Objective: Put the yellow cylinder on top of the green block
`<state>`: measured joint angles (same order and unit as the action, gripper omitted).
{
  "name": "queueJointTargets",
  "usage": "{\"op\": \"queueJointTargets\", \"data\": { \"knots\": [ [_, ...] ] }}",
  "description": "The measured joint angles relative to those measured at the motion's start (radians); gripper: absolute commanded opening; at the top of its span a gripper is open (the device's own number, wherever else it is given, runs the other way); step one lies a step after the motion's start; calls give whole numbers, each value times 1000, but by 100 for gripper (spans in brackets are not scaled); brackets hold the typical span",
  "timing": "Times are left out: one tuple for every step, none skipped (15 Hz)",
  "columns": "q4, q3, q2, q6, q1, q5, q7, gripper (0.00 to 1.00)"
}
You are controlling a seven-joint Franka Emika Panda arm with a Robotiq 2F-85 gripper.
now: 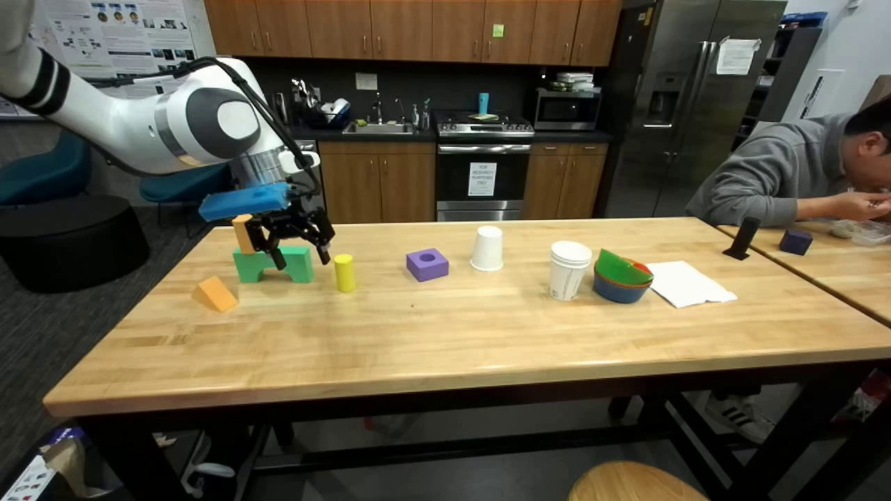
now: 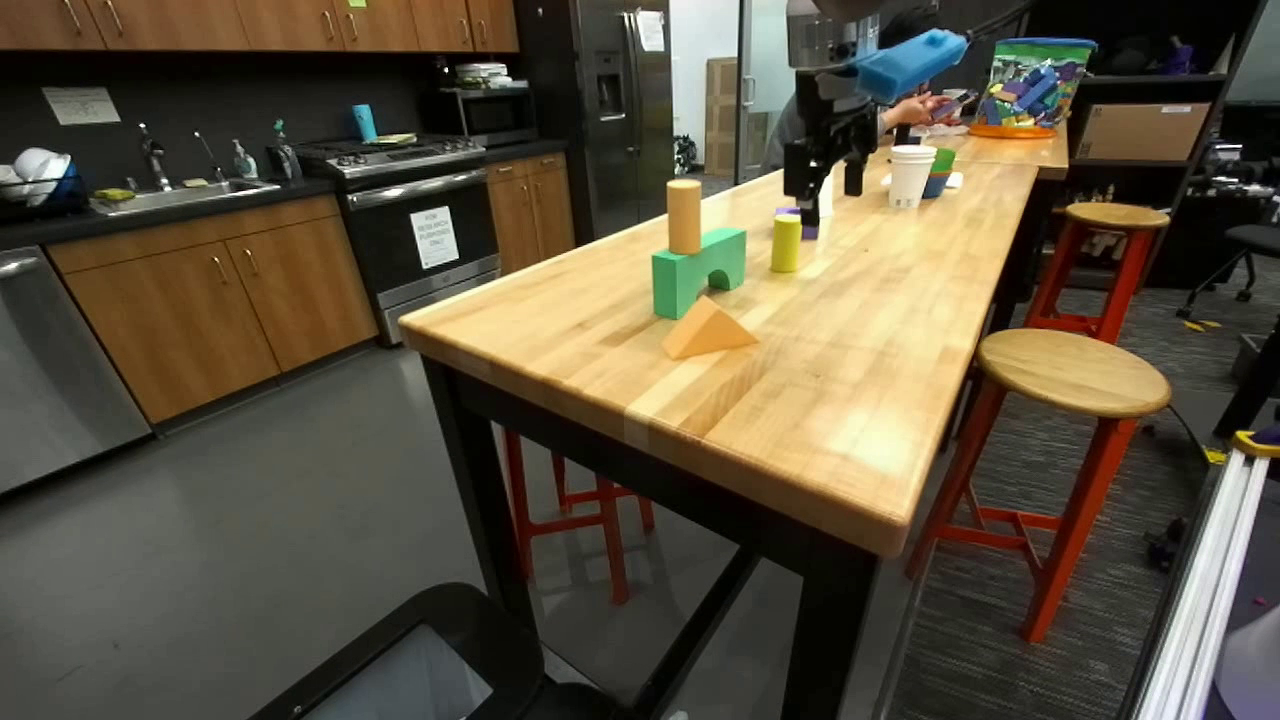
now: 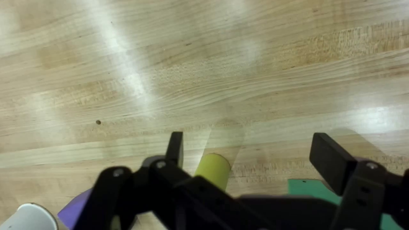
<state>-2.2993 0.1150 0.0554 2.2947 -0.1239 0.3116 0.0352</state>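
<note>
Since the green block was easy to pick out — low, long, arched beneath — sides were taken from it, left to right, as an exterior view had them. Left and to the front of it: an orange wedge lay on the table, apart from the block. On the block's top, at its left end, a tan cylinder stood upright. Across the block's right part, in the air, hung the black gripper, carried by the white arm, with a blue pad near the wrist. How high above the block it hung, I could not tell. Gripper was released; in the wrist view its fingers were well apart, the block partly hidden behind one of them.

Just right of the block, apart from it, stood the yellow cylinder — upright, on the tabletop. Wrist view had it partly hidden by the gripper.

Farther right of the block: a purple block with a round hollow in its top, then an upturned white cup. Well right of the block stood stacked white cups, mouth up, then a blue bowl with a tilted green bowl in it, then a white sheet lying flat. Farthest right of the block, a person in grey leaned over the adjoining table.
</note>
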Motion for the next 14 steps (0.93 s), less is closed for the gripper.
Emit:
{"op": "queueJointTargets", "data": {
  "knots": [
    [5,2,-8,0,0,-2,5,100],
    [12,4,-19,1,0,-9,11,100],
    [19,8,-31,3,0,-17,15,100],
    [27,13,-45,8,-1,-24,15,100],
    [35,18,-59,16,-3,-28,15,100],
    [44,23,-73,24,-6,-32,15,100],
    [54,28,-85,30,-10,-37,16,100],
    [63,33,-96,36,-14,-41,16,100],
    [71,37,-105,41,-19,-43,16,100],
    [78,40,-111,45,-23,-43,16,100],
    [85,42,-116,47,-25,-43,16,100],
    [91,44,-118,48,-27,-43,16,100],
    [97,44,-120,48,-27,-43,16,100],
    [102,44,-120,50,-26,-43,16,100]
  ]
}}
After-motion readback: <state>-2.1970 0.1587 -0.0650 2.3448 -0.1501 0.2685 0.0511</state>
